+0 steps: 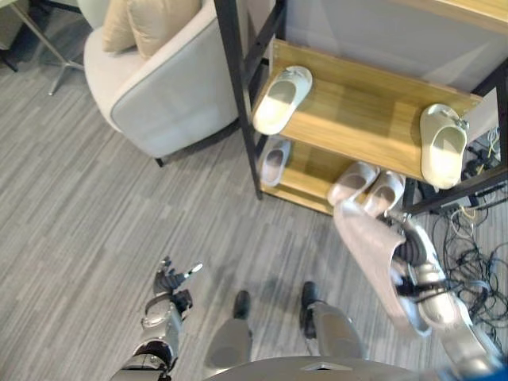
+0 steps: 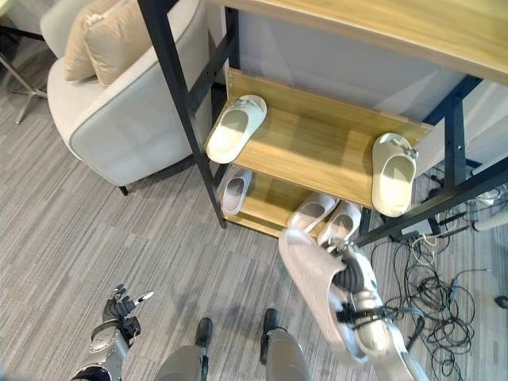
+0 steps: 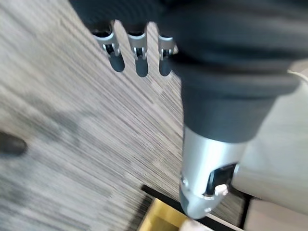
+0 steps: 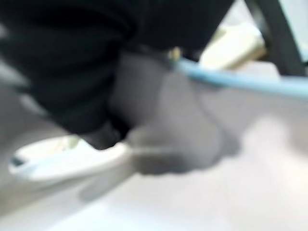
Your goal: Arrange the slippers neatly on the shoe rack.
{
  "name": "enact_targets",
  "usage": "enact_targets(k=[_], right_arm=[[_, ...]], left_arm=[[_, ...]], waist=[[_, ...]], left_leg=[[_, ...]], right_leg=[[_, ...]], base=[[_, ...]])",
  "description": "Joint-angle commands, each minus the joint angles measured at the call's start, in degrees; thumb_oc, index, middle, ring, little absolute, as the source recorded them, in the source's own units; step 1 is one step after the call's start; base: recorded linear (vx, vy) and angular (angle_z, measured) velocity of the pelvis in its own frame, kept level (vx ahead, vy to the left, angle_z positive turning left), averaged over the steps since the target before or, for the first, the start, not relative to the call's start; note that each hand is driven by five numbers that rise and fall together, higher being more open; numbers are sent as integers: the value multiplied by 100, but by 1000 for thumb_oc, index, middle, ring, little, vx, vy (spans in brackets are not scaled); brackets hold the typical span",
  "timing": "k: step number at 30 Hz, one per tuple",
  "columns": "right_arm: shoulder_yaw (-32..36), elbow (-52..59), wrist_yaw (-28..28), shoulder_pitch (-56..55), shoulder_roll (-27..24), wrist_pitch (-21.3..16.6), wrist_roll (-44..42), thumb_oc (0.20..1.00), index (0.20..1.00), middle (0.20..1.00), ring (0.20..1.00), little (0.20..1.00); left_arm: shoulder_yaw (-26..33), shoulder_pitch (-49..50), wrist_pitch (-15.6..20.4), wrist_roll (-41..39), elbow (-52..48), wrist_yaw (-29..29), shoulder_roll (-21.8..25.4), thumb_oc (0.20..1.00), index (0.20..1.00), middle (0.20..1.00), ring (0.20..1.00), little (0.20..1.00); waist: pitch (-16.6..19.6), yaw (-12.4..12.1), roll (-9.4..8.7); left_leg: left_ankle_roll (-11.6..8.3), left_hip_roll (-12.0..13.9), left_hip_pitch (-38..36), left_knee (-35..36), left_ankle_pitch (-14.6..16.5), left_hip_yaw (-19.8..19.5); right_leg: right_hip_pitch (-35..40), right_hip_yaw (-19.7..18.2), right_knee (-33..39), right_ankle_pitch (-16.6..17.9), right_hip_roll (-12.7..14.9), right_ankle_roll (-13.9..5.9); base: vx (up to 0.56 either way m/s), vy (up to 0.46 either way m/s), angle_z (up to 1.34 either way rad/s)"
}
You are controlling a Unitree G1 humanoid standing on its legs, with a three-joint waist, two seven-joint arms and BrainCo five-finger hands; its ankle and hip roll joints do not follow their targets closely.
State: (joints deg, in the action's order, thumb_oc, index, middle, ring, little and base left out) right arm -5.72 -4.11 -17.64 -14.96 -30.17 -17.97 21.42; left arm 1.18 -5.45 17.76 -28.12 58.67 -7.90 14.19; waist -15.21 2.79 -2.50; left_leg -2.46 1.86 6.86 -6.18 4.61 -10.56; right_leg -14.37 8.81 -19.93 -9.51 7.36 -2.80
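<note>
Wood and black metal rack: the shoe rack (image 2: 317, 147) is standing by the wall, with a middle shelf and a lower shelf showing.
Middle shelf, left end: one cream slipper (image 2: 236, 127) is lying here, with its heel sticking out over the front edge.
Middle shelf, right end: another cream slipper (image 2: 394, 173) is lying here, well apart from the first one, and it is hanging over the front edge too.
Lower shelf, left: one pale slipper (image 2: 235, 191) is sitting by the rack's black leg.
Lower shelf, right end: a pair of pale slippers (image 2: 325, 216) is lying side by side, touching each other.
Right hand: the right hand (image 2: 355, 279) is holding up a pale pink slipper (image 2: 311, 274) just in front of the lower shelf. Its fingers are curling into the slipper's opening. The slipper is up in the air with its side facing us.
Left hand: the left hand (image 1: 171, 279) is hanging low over the grey carpet (image 1: 95, 214), holding nothing, with its fingers spread out loose.
Beside the rack: a grey armchair (image 1: 163, 83) with tan cushions (image 1: 147, 22) is sitting to the left.
</note>
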Motion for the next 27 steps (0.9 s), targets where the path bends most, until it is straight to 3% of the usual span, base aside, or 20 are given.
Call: enact_targets(k=[1,2,3,6,9,11,12,16,20,22,23,24,25,26,27], right_arm=[[245,470,56,-213,-233,-277,-106,200,200,200,200,200],[250,473,58,-218,-233,-277,-108,200,200,200,200,200],[181,272,123,-306,-191,-267,-258,200,200,200,200,200],[-67,-117,88,-82,-75,-216,-426,200,200,200,200,200],[-295,-169,133,35,169,-201,-667,200,200,200,200,200],[-310,-174,131,18,234,-210,-724,200,200,200,200,200],[-372,-201,141,85,363,-207,-925,200,200,200,200,200],[-476,-274,187,238,481,-209,-1080,200,200,200,200,200],[-661,-516,139,642,541,-126,-1087,200,200,200,200,200],[-766,-561,86,855,548,-107,-1079,200,200,200,200,200],[-794,-579,46,908,540,-125,-1050,200,200,200,200,200],[-924,-585,-22,1203,560,-120,-1080,200,200,200,200,200],[-923,-588,-23,1209,561,-120,-1080,200,200,200,200,200],[-1039,-711,-129,1527,539,-163,-1082,200,200,200,200,200],[-1048,-730,-203,1599,516,-146,-1026,200,200,200,200,200]], left_arm=[[134,76,353,-287,-479,-95,156,1000,1000,1000,1000,1000],[130,79,351,-289,-485,-95,155,1000,1000,1000,1000,1000],[139,227,409,-533,-709,27,74,1000,1000,1000,1000,1000],[198,271,389,-630,-487,-61,-8,1000,1000,1000,1000,1000],[541,288,359,-769,334,-123,-74,1000,1000,1000,1000,1000],[585,283,377,-711,435,-150,-65,1000,1000,1000,1000,1000],[660,266,384,-688,590,-198,-60,1000,1000,1000,1000,1000],[723,138,395,-670,761,-190,-2,1000,1000,1000,1000,1000],[665,-14,505,-860,420,-230,50,1000,1000,1000,1000,1000],[653,-147,589,-1050,158,-266,99,1000,1000,1000,1000,1000],[625,-201,646,-1101,2,-267,142,1000,1000,1000,1000,1000],[602,-271,841,-1195,-548,-361,220,1000,1000,1000,1000,1000],[604,-275,840,-1194,-550,-363,220,1000,1000,1000,1000,1000],[795,-467,1071,-1657,-899,-463,349,1000,1000,1000,1000,1000],[853,-578,1173,-1843,-1114,-518,353,1000,1000,1000,1000,1000]], waist=[[84,17,-167],[114,33,-161],[70,75,-97],[-26,-18,45],[33,-152,119],[75,-144,110],[113,-129,34],[134,-133,-95],[82,-223,-184],[-56,-282,-260],[-96,-336,-292],[-360,-406,-414],[-348,-403,-417],[-581,-403,-440],[-660,-369,-418]], left_leg=[[-447,119,974,-1299,-252,39],[-443,110,1008,-1275,-292,24],[-479,308,1287,-1383,-583,393],[-489,536,1463,-637,-1026,431],[-480,674,1490,109,-1185,175],[-482,624,1485,33,-1197,223],[-434,440,1620,-278,-1061,368],[-380,282,1847,-785,-763,654],[-238,307,2132,-1235,-402,877],[-178,376,2250,-1432,-278,972],[-166,422,2276,-1437,-237,987],[-164,501,2334,-1669,-67,1105],[-160,498,2350,-1647,-98,1106],[-153,603,2527,-1898,33,1156],[-127,613,2616,-2057,99,1118]], right_leg=[[804,85,215,-190,124,-172],[780,102,239,-157,128,-176],[778,159,170,-252,95,-117],[743,-55,156,-226,-60,-211],[842,-519,249,-294,-71,-408],[910,-566,341,-258,14,-447],[1012,-723,561,-129,211,-552],[941,-936,861,127,446,-674],[693,-1139,1027,416,650,-796],[405,-1107,939,724,718,-841],[384,-1013,940,722,713,-861],[79,-696,896,1040,705,-881],[59,-698,908,1063,708,-881],[-602,-439,614,1378,651,-894],[-893,-409,394,1353,615,-914]], base=[[-47,-60,38],[-86,-47,63],[-34,65,61],[90,152,32],[249,261,-31],[289,258,-115],[275,253,-90],[137,221,-51],[34,190,-56],[-60,149,-41],[-197,62,-39],[-175,47,-47],[-267,17,-95],[-123,-20,-76],[-131,-30,-67]])
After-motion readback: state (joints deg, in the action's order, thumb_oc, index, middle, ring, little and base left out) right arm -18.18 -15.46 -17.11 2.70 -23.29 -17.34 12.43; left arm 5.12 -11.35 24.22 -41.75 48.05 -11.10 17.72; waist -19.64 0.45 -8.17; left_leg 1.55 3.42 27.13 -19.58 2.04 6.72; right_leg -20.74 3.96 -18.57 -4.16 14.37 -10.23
